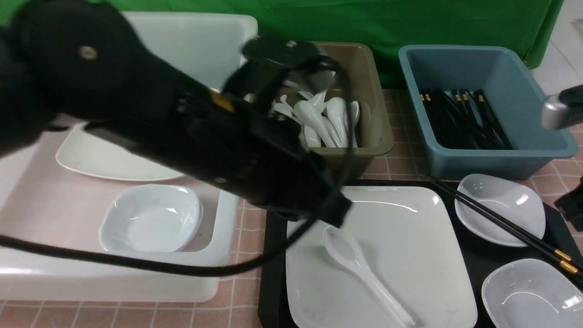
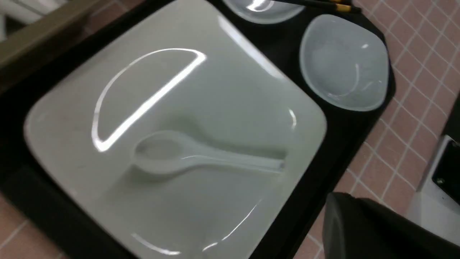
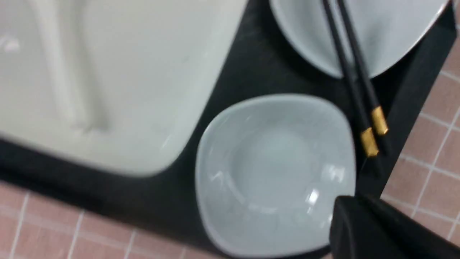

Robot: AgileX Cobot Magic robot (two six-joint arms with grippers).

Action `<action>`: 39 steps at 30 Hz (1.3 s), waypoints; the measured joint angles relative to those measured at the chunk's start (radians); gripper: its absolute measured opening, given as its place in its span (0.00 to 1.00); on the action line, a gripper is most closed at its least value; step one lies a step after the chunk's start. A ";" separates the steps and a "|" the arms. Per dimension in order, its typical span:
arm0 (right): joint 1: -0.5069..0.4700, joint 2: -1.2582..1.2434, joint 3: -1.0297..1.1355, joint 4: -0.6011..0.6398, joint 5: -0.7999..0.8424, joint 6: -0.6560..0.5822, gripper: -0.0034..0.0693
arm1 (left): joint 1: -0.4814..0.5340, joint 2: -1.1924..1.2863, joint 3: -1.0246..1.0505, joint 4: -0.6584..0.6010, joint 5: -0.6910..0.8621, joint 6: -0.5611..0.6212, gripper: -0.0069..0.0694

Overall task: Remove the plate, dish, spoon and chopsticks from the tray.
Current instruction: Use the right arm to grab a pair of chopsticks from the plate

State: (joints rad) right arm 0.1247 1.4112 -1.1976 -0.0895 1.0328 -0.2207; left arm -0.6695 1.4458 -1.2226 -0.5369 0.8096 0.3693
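The black tray (image 1: 272,255) holds the large white square plate (image 1: 410,246), and the white spoon (image 1: 364,269) lies on that plate. Right of the plate sit two small white dishes, one farther (image 1: 501,207) and one nearer (image 1: 533,291). The black chopsticks (image 1: 505,225) lie across the farther dish. My left gripper (image 1: 334,212) hovers over the plate's far left corner, shut and empty; in the left wrist view its tip (image 2: 337,216) is off the tray's edge, with the spoon (image 2: 201,158) in sight. My right gripper (image 3: 341,216) is shut, empty, over the nearer dish (image 3: 273,172), beside the chopsticks (image 3: 359,93).
A white bin (image 1: 218,278) on the left holds a square plate (image 1: 104,157) and a small dish (image 1: 152,218). Behind the tray stand an olive tub (image 1: 373,132) of spoons and a blue tub (image 1: 524,155) of chopsticks. The left arm's cable (image 1: 136,264) hangs over the bin.
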 joint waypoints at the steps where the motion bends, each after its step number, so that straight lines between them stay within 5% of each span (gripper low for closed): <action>1: -0.022 0.052 -0.013 0.023 -0.035 -0.036 0.15 | -0.039 0.046 -0.035 0.001 -0.003 0.003 0.12; 3: -0.027 0.094 -0.021 0.037 -0.070 -0.070 0.20 | -0.061 0.079 -0.060 0.002 -0.005 0.012 0.12; 7: -0.030 0.215 -0.028 0.054 -0.207 -0.113 0.46 | -0.092 0.171 -0.129 0.007 -0.013 0.027 0.12; 12: -0.031 0.333 -0.030 0.056 -0.319 -0.123 0.59 | -0.092 0.212 -0.144 0.025 -0.025 0.039 0.12; 35: -0.031 0.484 -0.031 0.003 -0.421 -0.124 0.61 | -0.092 0.213 -0.148 0.093 -0.322 0.023 0.12; 39: -0.031 0.496 -0.031 0.003 -0.418 -0.124 0.55 | -0.092 0.213 -0.148 0.093 -0.323 0.017 0.12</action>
State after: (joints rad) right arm 0.0932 1.9074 -1.2285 -0.0867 0.6150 -0.3446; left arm -0.7616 1.6586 -1.3703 -0.4439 0.4868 0.3862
